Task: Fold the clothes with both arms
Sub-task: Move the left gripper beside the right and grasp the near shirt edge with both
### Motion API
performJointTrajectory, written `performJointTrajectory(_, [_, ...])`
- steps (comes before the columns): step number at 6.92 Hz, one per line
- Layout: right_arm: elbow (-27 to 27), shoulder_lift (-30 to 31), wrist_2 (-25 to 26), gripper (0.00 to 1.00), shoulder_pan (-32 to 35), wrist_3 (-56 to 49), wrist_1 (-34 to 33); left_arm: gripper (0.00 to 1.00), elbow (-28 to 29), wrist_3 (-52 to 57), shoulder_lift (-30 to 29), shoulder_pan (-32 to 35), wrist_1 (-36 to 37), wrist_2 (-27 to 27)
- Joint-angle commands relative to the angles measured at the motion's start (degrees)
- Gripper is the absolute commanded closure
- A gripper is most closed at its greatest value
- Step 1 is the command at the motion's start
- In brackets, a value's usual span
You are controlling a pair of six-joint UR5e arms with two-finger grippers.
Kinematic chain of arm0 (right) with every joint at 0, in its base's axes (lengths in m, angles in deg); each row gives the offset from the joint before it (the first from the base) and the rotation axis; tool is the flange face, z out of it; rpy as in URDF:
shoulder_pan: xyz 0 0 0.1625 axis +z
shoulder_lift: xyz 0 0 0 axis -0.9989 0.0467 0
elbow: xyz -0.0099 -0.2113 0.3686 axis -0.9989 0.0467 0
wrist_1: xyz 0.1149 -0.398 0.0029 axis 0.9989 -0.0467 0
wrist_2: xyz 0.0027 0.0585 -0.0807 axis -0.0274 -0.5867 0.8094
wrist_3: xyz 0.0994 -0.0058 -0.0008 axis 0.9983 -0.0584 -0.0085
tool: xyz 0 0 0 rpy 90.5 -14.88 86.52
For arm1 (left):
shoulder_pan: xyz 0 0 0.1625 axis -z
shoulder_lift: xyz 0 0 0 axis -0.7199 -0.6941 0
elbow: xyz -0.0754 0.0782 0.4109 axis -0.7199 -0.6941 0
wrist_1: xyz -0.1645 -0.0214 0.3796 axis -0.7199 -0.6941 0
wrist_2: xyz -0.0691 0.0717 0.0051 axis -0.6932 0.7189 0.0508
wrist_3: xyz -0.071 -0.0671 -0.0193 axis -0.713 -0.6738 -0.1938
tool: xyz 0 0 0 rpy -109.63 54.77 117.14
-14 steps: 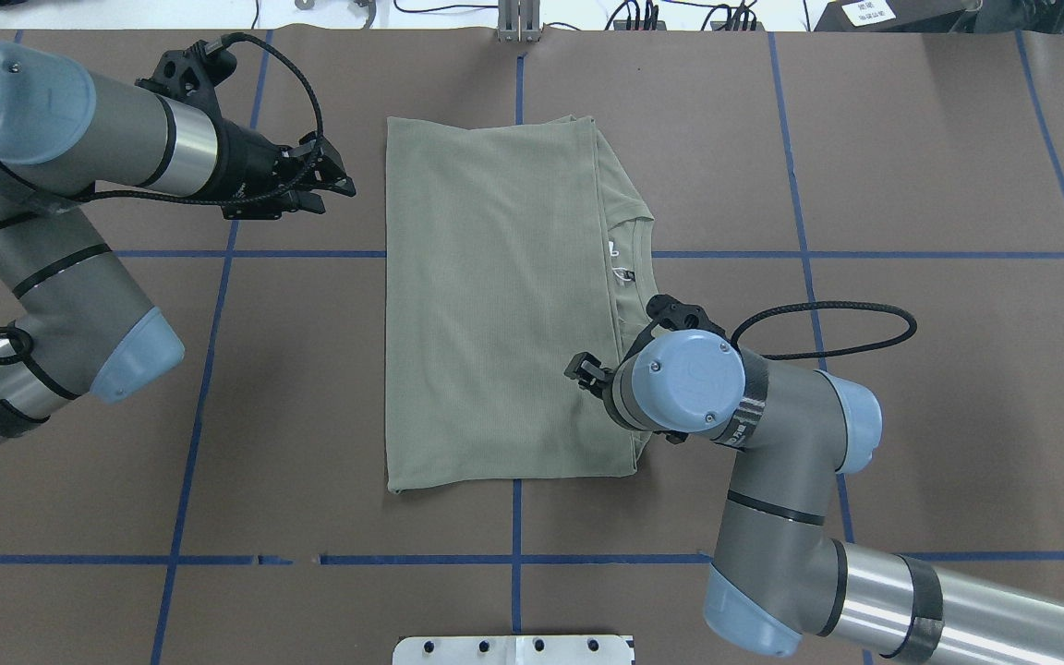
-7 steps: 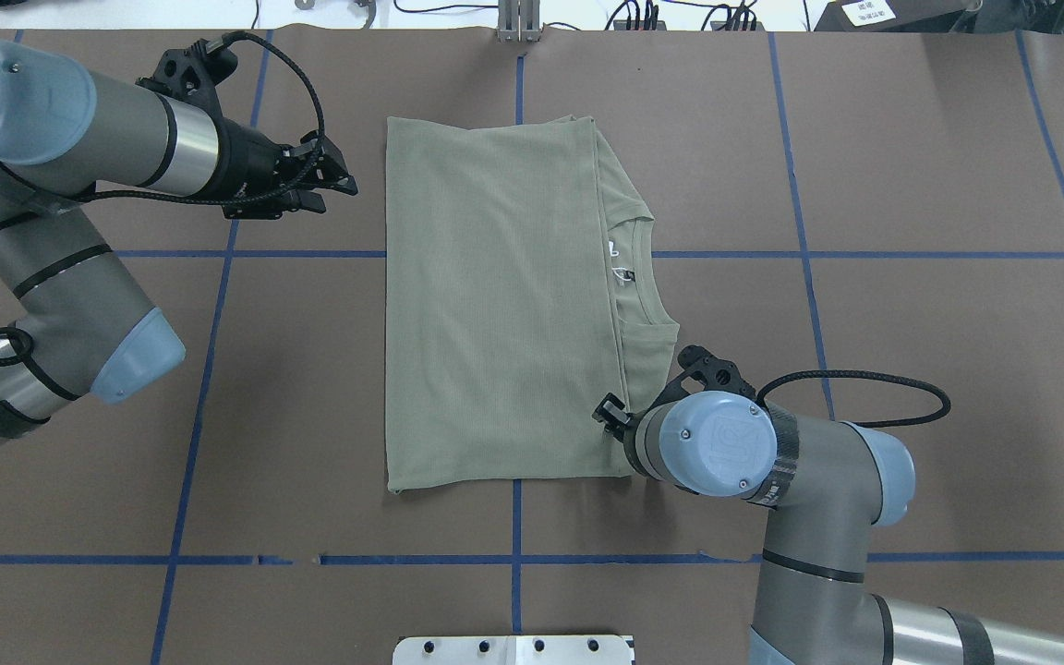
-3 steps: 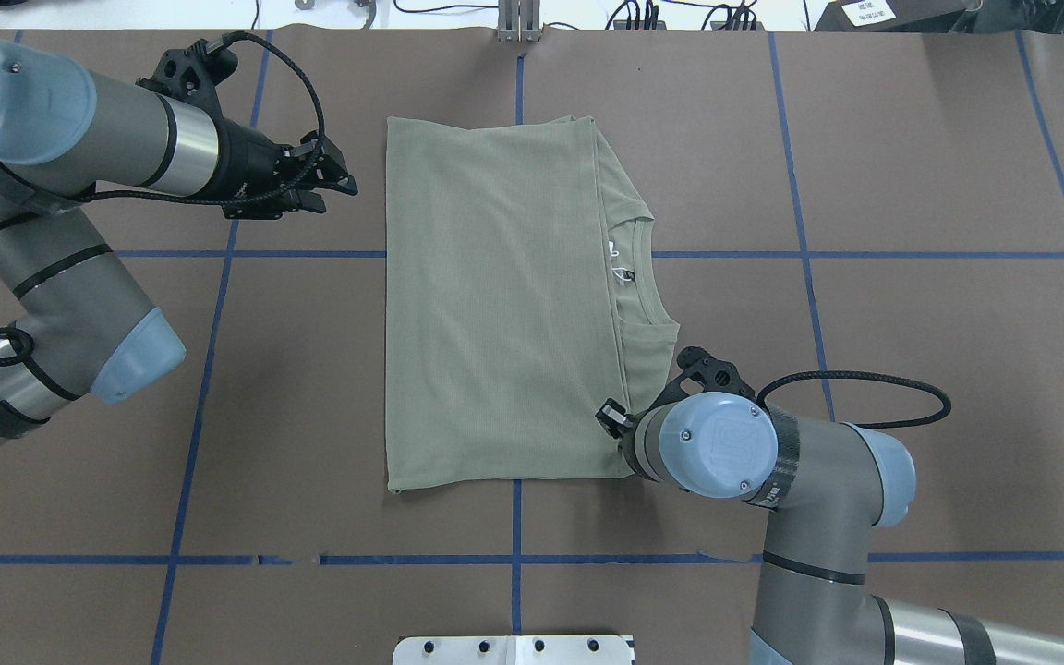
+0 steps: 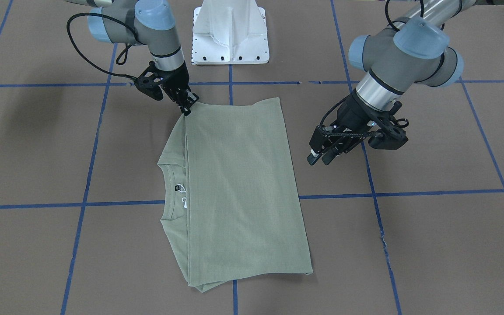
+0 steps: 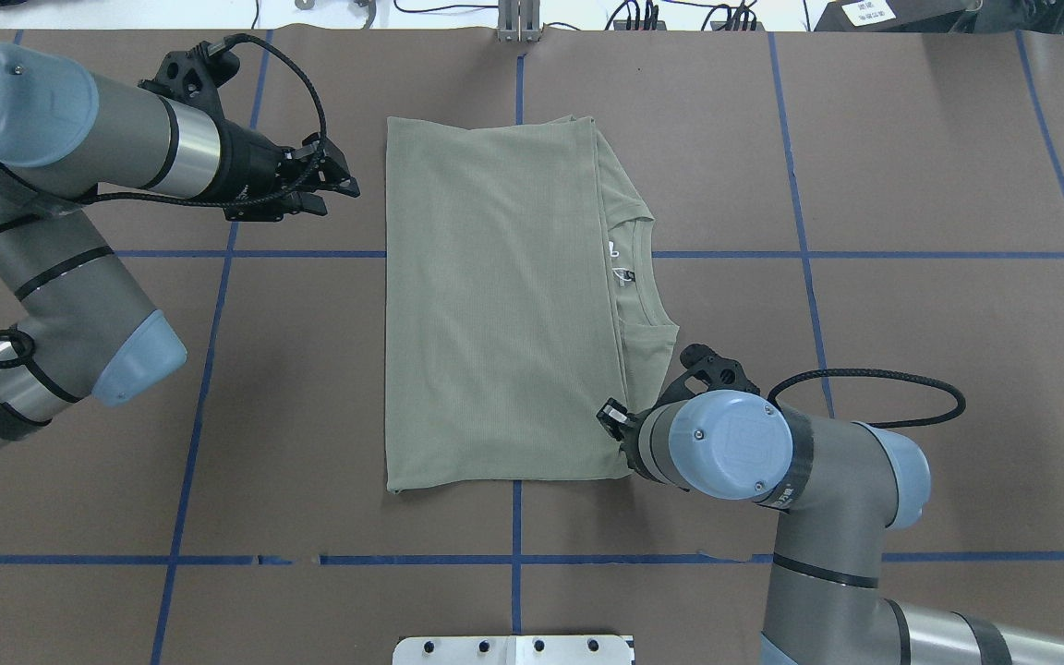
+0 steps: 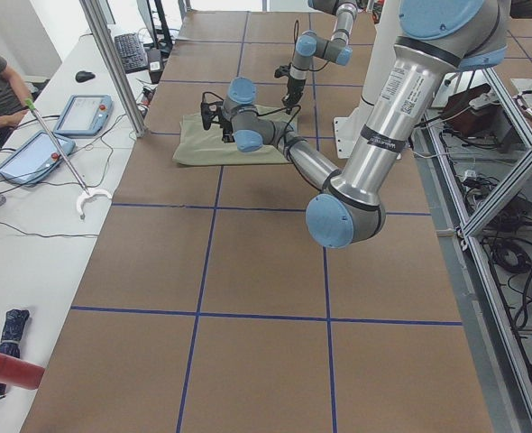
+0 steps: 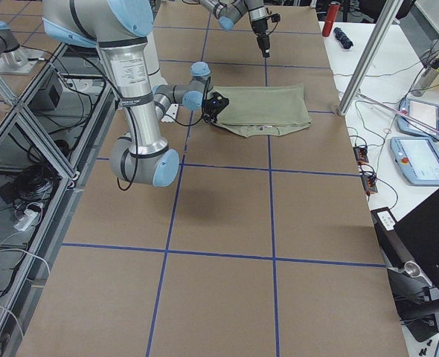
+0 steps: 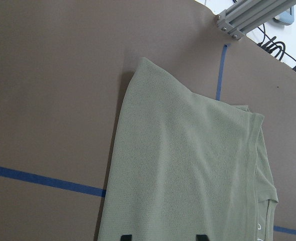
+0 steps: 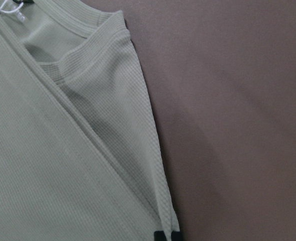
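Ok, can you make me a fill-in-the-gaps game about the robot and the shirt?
The folded shirt is coloured ____.
The tape lines on the table are ____.
The left gripper, off the shirt, has its jaws ____.
The right gripper pinches one ____ of the shirt.
Missing words: green, blue, open, corner.

The left arm (image 5: 61, 305) bends at the elbow, its wrist tilted steeply down; the left gripper (image 4: 318, 157) slants downward with its fingers parted; the right arm (image 5: 828, 517) folds tightly, wrist pointing steeply down; the right gripper (image 4: 187, 108) pinches its fingertips together on a corner of the shirt (image 4: 239, 188).
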Motion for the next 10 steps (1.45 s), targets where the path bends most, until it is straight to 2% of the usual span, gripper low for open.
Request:
performJointTrajectory(1, [-3.34,2.27,-0.17,1.00,-0.59,0.03,-0.21,0.41,-2.29,-3.47,0.17,-4.37,0.09,1.60])
performJointTrajectory(3, [-4.58,3.25,-0.26,1.00,-1.38,0.38,-0.30,0.39,-8.85,-9.89,3.93,-15.68,5.06,12.81])
performJointTrajectory(4, [-4.76,3.34,-0.17,1.00,-1.21,0.38,-0.30,0.39,-11.77,-13.75,6.91,-19.65,7.10,14.69])
performJointTrajectory(6, [-4.94,3.25,-0.26,1.00,-1.30,0.38,-0.30,0.39,-11.45,-19.74,8.78,-28.09,7.38,21.89])
performJointTrajectory(8, [-5.11,3.25,-0.17,1.00,-1.30,0.38,-0.30,0.39,-11.36,-23.26,8.79,-31.80,10.62,22.09])
performJointTrajectory(10, [-5.55,3.25,-0.17,1.00,-1.21,0.38,-0.30,0.40,-11.09,-23.80,9.49,-33.57,10.81,22.09])
